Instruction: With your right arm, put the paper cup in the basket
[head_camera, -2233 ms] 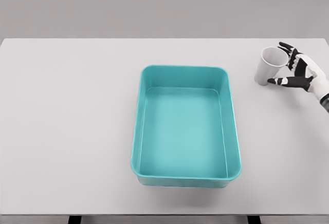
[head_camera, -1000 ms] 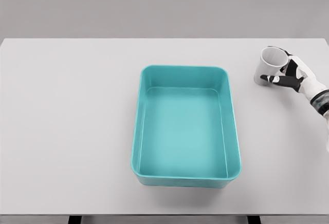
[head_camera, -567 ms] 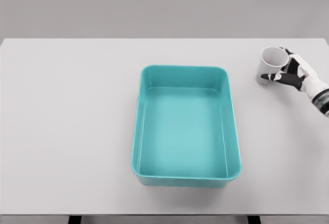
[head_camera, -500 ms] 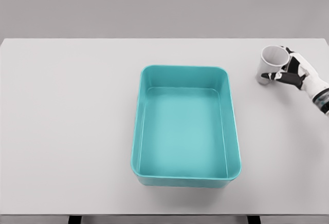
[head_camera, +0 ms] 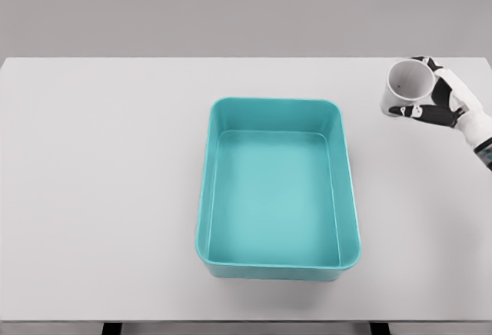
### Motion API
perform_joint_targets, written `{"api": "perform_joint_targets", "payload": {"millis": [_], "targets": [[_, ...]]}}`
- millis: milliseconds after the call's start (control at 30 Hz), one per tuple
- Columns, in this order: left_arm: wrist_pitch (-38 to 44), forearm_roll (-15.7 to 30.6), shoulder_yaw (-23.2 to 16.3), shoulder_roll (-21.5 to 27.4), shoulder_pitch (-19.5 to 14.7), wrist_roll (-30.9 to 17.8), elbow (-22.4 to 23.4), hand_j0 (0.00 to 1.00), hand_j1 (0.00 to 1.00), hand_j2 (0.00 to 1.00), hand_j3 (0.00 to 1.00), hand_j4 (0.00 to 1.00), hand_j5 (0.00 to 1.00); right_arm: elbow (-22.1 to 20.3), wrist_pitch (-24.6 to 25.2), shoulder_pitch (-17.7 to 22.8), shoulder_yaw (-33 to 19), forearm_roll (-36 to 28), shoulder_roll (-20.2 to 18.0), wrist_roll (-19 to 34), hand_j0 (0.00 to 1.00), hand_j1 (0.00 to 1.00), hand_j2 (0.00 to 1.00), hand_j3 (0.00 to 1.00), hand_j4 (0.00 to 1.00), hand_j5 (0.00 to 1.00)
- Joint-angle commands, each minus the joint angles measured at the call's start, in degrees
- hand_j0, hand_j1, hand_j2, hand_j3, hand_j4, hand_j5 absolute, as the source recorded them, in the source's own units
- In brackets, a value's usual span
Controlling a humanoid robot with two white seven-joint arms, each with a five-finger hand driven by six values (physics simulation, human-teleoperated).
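Head view: right hand has its fingers wrapped around the paper cup, mouth tilted toward the camera, at the table's far right; teal basket lies well apart leftward, nearer.

The white paper cup tilts, mouth toward the camera, near the table's far right corner, seemingly lifted. The teal rectangular basket sits empty mid-table.

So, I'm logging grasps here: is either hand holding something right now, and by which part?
The right hand holds the paper cup by its side wall, thumb across the lower front and fingers behind. The left hand is out of view.
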Motion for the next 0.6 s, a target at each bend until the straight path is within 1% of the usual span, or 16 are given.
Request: {"api": "perform_joint_targets", "payload": {"millis": [0,167,267,367,500,567], "targets": [[-0.03,0.01,0.00,0.00,0.00,-0.01,0.00,1.00,1.00,1.00,1.00,1.00,1.00,-5.62,0.09,0.09,-1.10,-0.63,-0.42,0.00,0.46,0.46,0.46,0.46,0.46,0.46],[-0.03,0.01,0.00,0.00,0.00,-0.01,0.00,1.00,1.00,1.00,1.00,1.00,1.00,-12.91,-0.09,2.28,-2.07,-0.63,-0.68,0.00,0.46,0.46,0.46,0.46,0.46,0.46],[0.06,0.01,0.00,0.00,0.00,-0.01,0.00,1.00,1.00,1.00,1.00,1.00,1.00,-18.89,-1.14,3.95,-2.07,-0.54,-0.60,0.00,0.47,0.47,0.47,0.47,0.47,0.47],[-0.03,0.01,0.00,0.00,0.00,-0.01,0.00,1.00,1.00,1.00,1.00,1.00,1.00,-22.67,-1.32,5.01,-1.98,-0.45,-0.60,0.00,0.47,0.47,0.47,0.47,0.47,0.47],[-0.03,0.01,0.00,0.00,0.00,-0.01,0.00,1.00,1.00,1.00,1.00,1.00,1.00,-29.61,-2.37,7.21,-1.63,-0.01,-0.60,0.00,0.46,0.46,0.46,0.46,0.46,0.46],[-0.03,0.01,0.00,0.00,0.00,-0.01,0.00,1.00,1.00,1.00,1.00,1.00,1.00,-34.62,-4.22,8.43,-1.46,2.19,-0.60,0.00,0.46,0.46,0.46,0.46,0.46,0.46]]}}
